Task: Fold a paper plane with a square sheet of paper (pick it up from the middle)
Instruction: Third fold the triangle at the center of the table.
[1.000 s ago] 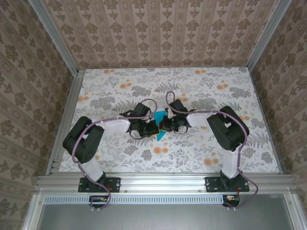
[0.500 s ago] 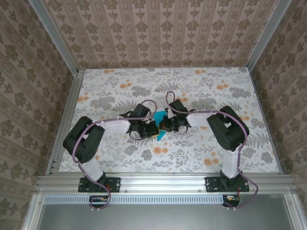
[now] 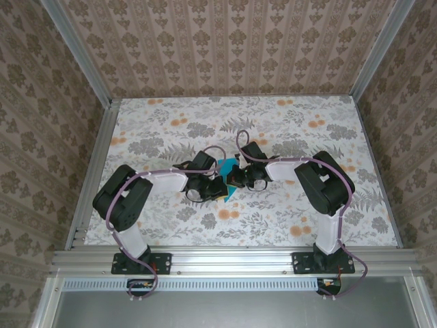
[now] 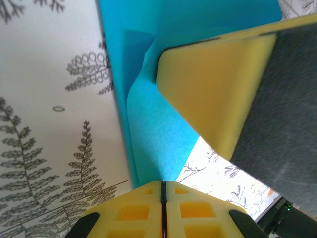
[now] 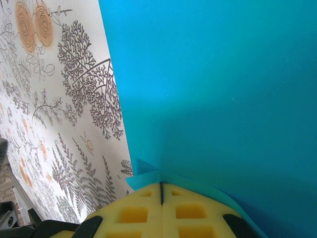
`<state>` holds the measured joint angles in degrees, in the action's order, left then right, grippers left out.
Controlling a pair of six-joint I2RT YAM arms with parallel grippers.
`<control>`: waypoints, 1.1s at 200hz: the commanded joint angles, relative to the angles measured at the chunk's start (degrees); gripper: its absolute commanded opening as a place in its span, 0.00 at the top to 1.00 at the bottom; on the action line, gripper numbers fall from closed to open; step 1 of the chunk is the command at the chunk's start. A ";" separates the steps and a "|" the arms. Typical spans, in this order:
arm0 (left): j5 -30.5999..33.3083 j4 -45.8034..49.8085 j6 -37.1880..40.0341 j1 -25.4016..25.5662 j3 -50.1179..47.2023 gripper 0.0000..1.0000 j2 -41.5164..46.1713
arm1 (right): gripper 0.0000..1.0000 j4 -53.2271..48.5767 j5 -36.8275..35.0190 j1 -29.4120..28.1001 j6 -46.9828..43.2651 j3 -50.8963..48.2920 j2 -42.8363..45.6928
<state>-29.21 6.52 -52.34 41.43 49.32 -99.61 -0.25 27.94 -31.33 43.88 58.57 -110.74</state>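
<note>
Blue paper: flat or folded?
Folded. The paper shows an overlapping layer and curves up off the table.

Lab test cell: aluminium-profile frame [image 3: 225, 258] around wallpaper-patterned walls [image 3: 225, 48] and a floral-print tabletop [image 3: 171, 116].

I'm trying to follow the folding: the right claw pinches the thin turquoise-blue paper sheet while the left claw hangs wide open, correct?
Not quite. The left gripper is shut as well: in the left wrist view its yellow jaws press together on the turquoise-blue paper sheet. The right gripper does pinch the sheet, as you said.
</note>
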 commanded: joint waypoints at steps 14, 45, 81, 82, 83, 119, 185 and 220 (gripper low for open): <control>-0.93 -0.98 -1.53 0.83 -1.28 0.90 -1.20 | 0.95 -2.56 -2.98 0.31 0.95 -1.52 -3.27; -0.85 -1.25 -1.80 1.09 -1.61 0.90 -1.20 | 0.95 -2.34 -2.90 0.39 1.03 -1.61 -3.42; -0.50 -0.91 -1.84 1.50 -2.19 0.90 -1.11 | 0.95 -2.28 -2.90 0.57 1.12 -1.79 -3.35; -0.45 -0.86 -1.82 1.53 -2.20 0.90 -1.07 | 0.95 -2.29 -2.90 0.57 1.08 -1.74 -3.39; -0.43 -0.83 -1.81 1.54 -2.20 0.90 -1.09 | 0.95 -2.25 -2.90 0.57 1.06 -1.77 -3.41; 0.93 1.05 -1.38 1.99 -2.67 0.90 -0.60 | 0.95 -2.13 -2.88 0.66 1.12 -1.83 -3.43; 2.76 4.89 0.08 2.86 -2.87 0.89 1.03 | 0.95 -2.15 -2.88 0.80 1.12 -1.89 -3.56; 1.92 5.08 0.91 3.37 -2.82 0.88 1.68 | 0.95 -2.19 -2.75 0.88 1.08 -1.80 -3.85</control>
<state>-26.98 6.20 -52.95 43.64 47.88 -99.24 0.23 29.02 -30.81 44.31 58.50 -111.09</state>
